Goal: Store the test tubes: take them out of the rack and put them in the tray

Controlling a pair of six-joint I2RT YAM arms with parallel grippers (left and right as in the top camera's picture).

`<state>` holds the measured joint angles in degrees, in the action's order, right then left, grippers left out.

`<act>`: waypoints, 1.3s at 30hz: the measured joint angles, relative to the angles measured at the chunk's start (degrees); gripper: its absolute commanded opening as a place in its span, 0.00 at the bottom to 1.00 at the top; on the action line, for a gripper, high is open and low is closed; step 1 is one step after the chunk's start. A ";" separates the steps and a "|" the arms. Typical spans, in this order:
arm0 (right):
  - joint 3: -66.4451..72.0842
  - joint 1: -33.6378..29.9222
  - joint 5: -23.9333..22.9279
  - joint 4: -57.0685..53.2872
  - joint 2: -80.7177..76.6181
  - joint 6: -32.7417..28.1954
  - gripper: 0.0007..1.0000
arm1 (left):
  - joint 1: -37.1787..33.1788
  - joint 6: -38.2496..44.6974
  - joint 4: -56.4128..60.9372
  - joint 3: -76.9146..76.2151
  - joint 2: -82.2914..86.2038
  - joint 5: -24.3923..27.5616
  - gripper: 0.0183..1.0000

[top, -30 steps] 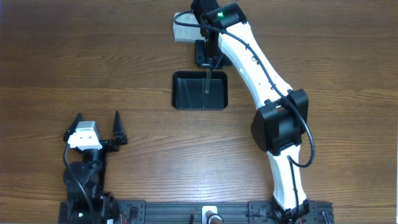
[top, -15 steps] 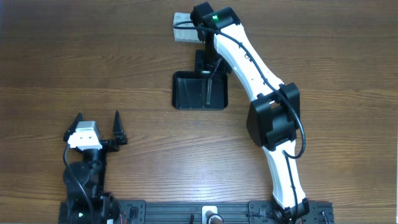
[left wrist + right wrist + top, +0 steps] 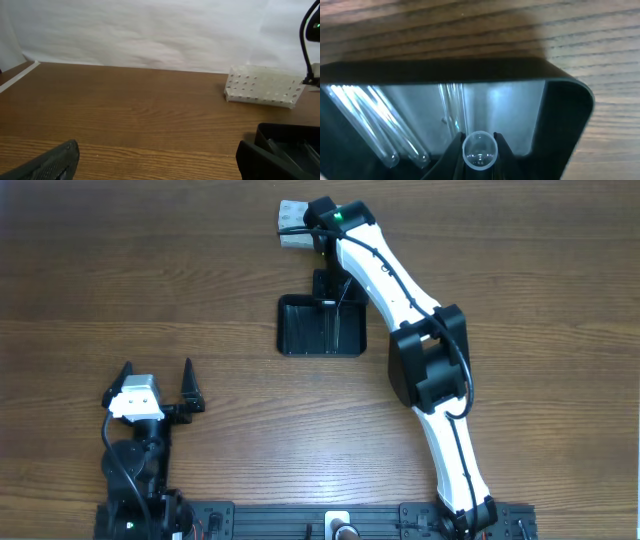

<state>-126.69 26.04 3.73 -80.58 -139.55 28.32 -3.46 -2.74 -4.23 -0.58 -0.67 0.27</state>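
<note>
Right hand [image 3: 479, 144] grips a clear test tube [image 3: 480, 150] over the black tray [image 3: 566, 115]; left hand [image 3: 157, 377] gapes open.

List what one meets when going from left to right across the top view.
left hand → black tray → right arm's black elbow

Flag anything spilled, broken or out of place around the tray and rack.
Nothing stands out. Loose tubes lie inside the tray, the right gripper holds one more tube over it, and the rack looks undamaged.
</note>
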 measured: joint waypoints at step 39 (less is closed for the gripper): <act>0.00 -0.44 1.99 -0.11 -2.29 0.11 0.41 | 0.00 0.00 0.00 0.00 0.00 -0.02 1.00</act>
<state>-126.69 25.61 5.72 -80.68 -141.84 28.42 -3.46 -2.74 -4.23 -0.58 -0.67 0.25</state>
